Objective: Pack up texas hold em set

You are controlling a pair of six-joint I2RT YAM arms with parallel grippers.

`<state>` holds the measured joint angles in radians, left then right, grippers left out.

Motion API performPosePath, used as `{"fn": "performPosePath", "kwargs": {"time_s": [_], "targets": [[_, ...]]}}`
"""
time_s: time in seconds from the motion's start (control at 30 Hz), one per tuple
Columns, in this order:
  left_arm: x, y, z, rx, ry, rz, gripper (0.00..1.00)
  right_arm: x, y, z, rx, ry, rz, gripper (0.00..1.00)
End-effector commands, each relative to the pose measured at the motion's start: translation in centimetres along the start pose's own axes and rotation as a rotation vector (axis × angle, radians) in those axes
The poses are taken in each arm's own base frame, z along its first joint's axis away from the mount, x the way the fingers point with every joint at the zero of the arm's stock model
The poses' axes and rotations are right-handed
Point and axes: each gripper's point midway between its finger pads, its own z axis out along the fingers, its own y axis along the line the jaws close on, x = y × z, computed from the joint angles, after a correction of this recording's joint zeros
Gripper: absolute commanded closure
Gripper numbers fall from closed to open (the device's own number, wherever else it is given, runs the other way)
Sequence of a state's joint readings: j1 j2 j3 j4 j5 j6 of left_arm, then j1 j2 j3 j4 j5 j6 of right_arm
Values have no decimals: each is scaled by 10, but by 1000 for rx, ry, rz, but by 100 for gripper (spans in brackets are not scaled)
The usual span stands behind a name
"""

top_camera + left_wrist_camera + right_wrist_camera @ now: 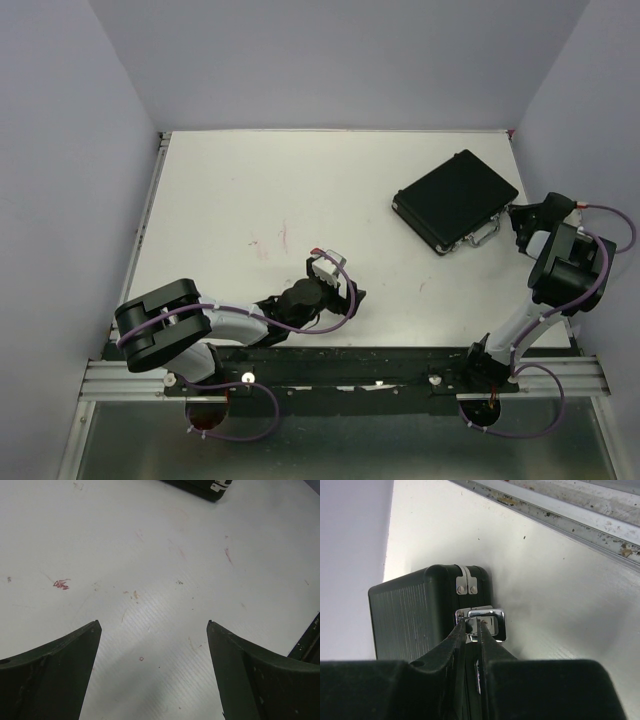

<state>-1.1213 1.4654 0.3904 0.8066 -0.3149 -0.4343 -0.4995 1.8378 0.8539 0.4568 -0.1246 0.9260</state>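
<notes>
While the black ribbed case [455,198] lies closed at the far right of the table [280,190], the right gripper [472,626] has its fingers drawn nearly together, apparently pinching the chrome latch [492,624] on the case's front edge. The left gripper [152,625] hangs spread wide over bare tabletop, holding nothing. The thin tips could slip off the smooth chrome. A sideways push could also skid the unbraced case toward the table's right edge and leave the latch unfastened.
</notes>
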Motion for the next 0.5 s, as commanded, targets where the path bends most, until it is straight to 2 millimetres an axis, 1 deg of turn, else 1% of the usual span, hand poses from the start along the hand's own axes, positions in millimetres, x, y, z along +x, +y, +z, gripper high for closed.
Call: {"fn": "performPosePath", "kwargs": {"time_s": [0.0,0.17,0.3,0.47], "targets": [[-7,-1,-2,1,-35,-8,5,60,-63,-16,191,184,91,79],[-7,-1,-2,-1,-34,-7,6,63,-66,-18,188,182,101,79],[-7,-1,-2,-1,-34,-7,5,58,-63,-20,185,171,70,80],[-7,-1,-2,0,-35,-6,6,38,-52,-30,176,110,-7,79]]}}
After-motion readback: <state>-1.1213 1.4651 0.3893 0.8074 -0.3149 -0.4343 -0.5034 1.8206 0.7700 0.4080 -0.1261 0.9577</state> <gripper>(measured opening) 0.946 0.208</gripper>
